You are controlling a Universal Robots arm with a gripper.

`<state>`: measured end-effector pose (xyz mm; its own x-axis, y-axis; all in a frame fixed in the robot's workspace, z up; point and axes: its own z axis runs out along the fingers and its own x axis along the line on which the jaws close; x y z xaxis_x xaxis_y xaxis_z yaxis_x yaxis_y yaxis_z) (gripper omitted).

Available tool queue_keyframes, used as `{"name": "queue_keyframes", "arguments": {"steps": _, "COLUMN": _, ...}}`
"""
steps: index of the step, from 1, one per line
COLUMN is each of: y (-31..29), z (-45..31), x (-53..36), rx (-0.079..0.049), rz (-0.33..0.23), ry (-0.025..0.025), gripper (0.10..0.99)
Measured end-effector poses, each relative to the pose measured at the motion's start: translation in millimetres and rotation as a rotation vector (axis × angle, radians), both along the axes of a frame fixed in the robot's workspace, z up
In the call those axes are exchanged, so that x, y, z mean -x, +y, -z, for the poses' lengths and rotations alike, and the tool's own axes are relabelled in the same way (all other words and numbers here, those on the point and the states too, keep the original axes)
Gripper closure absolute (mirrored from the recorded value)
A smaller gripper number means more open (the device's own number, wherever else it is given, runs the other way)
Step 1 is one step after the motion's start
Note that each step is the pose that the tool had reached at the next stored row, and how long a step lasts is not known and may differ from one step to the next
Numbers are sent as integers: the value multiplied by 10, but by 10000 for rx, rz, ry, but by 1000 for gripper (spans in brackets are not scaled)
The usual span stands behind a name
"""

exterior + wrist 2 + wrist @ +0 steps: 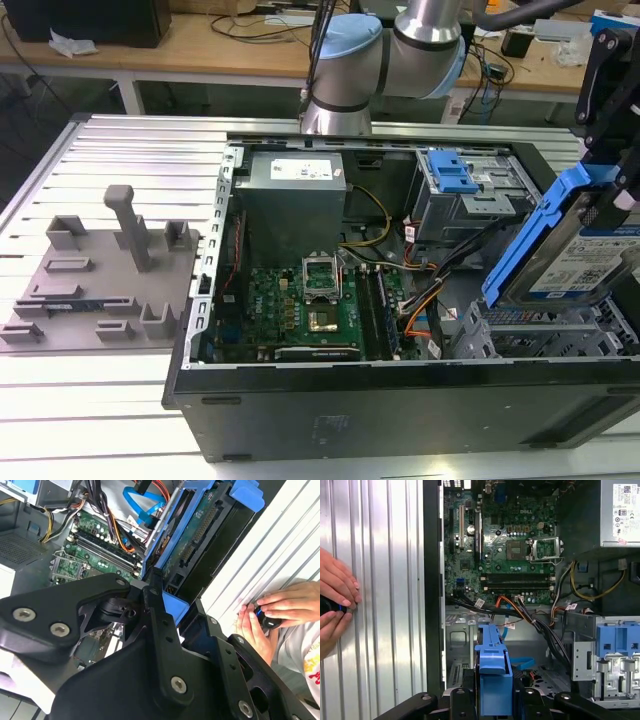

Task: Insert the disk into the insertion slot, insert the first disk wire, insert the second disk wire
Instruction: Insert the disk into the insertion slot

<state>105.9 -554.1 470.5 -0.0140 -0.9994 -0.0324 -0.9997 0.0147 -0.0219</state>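
My gripper [612, 185] is shut on the disk [578, 268], a silver drive with a white-and-blue label in a bright blue caddy [540, 230]. The disk hangs tilted over the case's corner at the exterior view's right. Just below it lies the insertion slot [530, 335], a grey perforated cage bay. In the second wrist view the disk [197, 530] shows its green underside, with the black fingers [155, 592] clamped on the caddy. In the first wrist view the caddy's edge [493, 672] stands upright between the fingers. Orange and blue cables [420, 305] lie loose beside the cage; I cannot tell which are the disk wires.
The open case holds a motherboard [310, 300], a power supply [295, 195] and a taller grey cage with a blue latch [450, 175]. A grey fixture [100, 270] lies on the slatted table at the exterior view's left. A person's hands [335, 605] rest on the table beside the case.
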Motion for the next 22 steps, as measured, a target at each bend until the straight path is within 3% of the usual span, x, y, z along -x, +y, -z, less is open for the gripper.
{"name": "queue_keyframes", "arguments": {"steps": 11, "y": -1, "z": 57, "x": -25, "rx": 6, "rz": 1, "ry": 48, "gripper": 722}}
{"name": "queue_keyframes", "arguments": {"steps": 22, "y": -1, "z": 81, "x": -27, "rx": 5, "rz": 1, "ry": 50, "gripper": 722}}
